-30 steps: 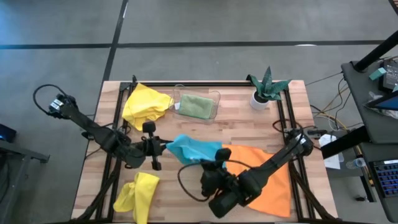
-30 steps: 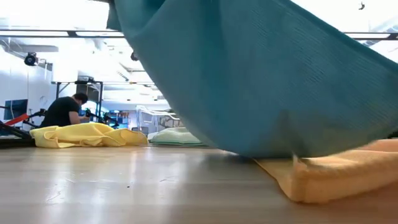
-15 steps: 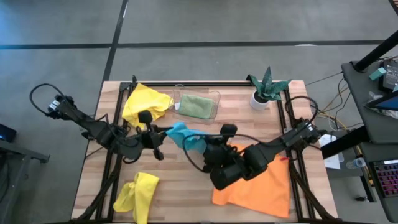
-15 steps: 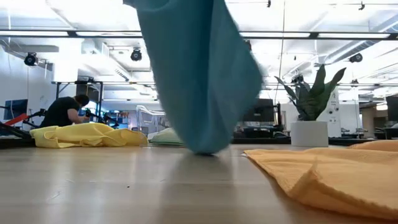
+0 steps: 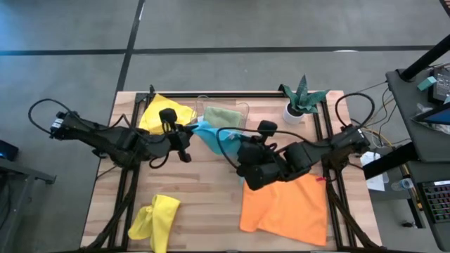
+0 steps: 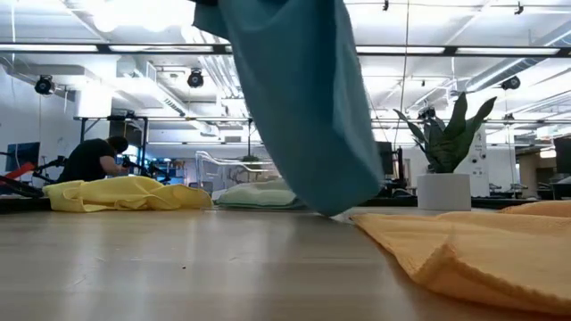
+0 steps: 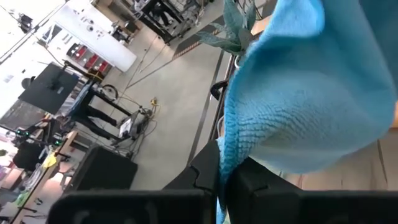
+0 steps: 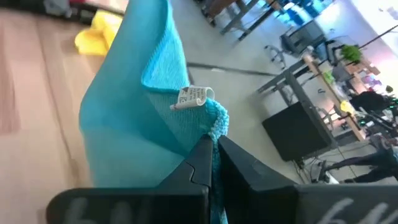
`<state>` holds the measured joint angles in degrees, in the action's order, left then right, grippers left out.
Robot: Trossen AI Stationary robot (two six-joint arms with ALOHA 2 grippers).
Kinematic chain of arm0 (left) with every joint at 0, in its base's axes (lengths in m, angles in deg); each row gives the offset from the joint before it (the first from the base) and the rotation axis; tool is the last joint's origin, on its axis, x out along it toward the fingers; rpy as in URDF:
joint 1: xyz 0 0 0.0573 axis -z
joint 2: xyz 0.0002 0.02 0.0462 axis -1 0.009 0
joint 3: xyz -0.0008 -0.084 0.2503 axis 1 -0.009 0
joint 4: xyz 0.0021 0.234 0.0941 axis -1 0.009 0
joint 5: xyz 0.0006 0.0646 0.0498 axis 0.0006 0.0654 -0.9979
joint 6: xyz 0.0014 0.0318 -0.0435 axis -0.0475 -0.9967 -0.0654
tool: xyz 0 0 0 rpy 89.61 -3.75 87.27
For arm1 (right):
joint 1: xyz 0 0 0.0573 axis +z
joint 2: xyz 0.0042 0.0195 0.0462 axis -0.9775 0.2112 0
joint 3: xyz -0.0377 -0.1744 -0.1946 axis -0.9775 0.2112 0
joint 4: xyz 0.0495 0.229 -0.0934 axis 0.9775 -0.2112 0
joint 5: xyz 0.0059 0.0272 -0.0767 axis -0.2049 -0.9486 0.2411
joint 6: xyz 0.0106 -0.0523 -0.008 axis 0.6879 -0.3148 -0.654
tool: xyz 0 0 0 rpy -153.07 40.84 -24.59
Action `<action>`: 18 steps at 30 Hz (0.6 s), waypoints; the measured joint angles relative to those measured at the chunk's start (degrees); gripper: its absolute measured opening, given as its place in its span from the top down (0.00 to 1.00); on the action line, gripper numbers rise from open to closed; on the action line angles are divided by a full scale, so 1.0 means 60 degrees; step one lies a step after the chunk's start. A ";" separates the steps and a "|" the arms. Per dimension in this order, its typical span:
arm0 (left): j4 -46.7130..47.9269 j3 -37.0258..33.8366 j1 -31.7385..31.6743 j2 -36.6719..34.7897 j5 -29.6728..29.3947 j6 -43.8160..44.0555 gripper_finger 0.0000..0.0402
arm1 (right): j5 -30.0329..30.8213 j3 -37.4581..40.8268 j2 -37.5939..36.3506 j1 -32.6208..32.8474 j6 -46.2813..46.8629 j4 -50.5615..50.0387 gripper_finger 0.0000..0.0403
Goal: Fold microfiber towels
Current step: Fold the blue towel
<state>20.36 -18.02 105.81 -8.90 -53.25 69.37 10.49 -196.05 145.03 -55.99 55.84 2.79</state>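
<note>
A turquoise microfiber towel [image 5: 211, 137] hangs above the middle of the table between my two grippers. My left gripper [image 5: 191, 131] is shut on its left end and my right gripper [image 5: 230, 149] on its right end. In the low view its sagging lower part [image 6: 330, 192] reaches close to the tabletop; whether it touches, I cannot tell. An orange towel [image 5: 285, 207] lies spread at the near right. One yellow towel [image 5: 165, 112] lies crumpled at the far left, another [image 5: 155, 221] at the near left. A sage green towel [image 5: 221, 117] lies in a clear tray. My left gripper pinches an edge of the turquoise towel [image 7: 225, 158] between its two shut fingers, coming nearly level from the table's left. The cloth bulges out beyond the fingertips and hangs down from them, slack. My right gripper pinches the towel's edge [image 8: 214, 127] between its two shut fingers, close to the corner that bears a white label [image 8: 193, 96]. It comes from the table's right, slanting slightly down. The cloth hangs away from the fingers, lifted.
The clear tray [image 5: 242, 112] stands at the far middle, right behind the hanging towel. A potted plant [image 5: 302, 102] stands at the far right. A bare strip of wood [image 5: 204, 197] lies between the near yellow towel and the orange one. A person [image 6: 94, 159] sits beyond the table.
Both grippers have risen and gone toward the table's far edge, staying shut on the turquoise towel. The towel has come off the orange towel and the tabletop and now hangs as a narrower drape, farther back near the tray.
</note>
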 joint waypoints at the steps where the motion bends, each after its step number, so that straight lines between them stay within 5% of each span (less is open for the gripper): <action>1: 0.0045 0.0002 0.0001 0.0000 0.0001 -0.0034 1.00 | -0.0148 0.0137 -0.0015 -0.0043 0.0000 -0.0004 0.98; 13: 0.0991 0.0171 0.0265 -0.0396 0.0026 0.0536 1.00 | -0.1085 0.2481 -0.1031 -0.0207 0.0239 0.1268 0.98; 18: 0.1204 0.0153 0.0343 -0.0131 0.1162 0.1104 1.00 | -0.2253 0.4114 -0.1697 -0.0247 0.0826 0.2606 0.97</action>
<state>27.58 -17.10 107.87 -9.68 -46.28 75.99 -3.02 -171.37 134.84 -57.47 60.79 18.43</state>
